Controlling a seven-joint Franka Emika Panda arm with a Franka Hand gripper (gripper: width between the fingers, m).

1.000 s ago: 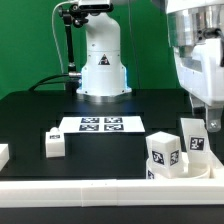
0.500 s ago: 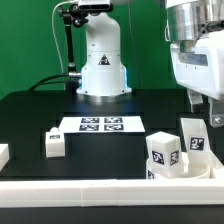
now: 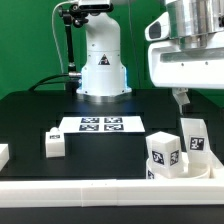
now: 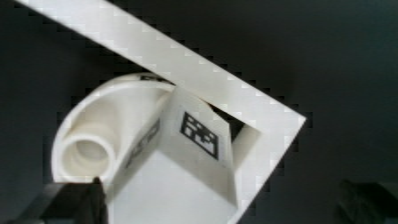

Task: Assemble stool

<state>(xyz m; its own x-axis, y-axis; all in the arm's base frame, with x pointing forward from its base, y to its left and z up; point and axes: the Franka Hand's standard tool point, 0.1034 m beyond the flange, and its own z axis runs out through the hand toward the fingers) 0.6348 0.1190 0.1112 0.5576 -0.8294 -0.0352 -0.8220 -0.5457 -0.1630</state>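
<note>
The black desk (image 3: 30, 115) carries the marker board (image 3: 100, 124), a flat white sheet with a grid of square tags, lying toward the desk's far edge near its middle. A long white rail (image 3: 70, 189) runs along the near edge. Beyond the far edge, a thin black post (image 3: 70, 45) stands before a green backdrop (image 3: 30, 40).

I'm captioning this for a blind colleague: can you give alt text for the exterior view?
At the exterior view's right, the open gripper hangs above two tagged white parts, touching neither. On the black table, the marker board lies centrally; a loose leg lies nearer that view's left.
</note>
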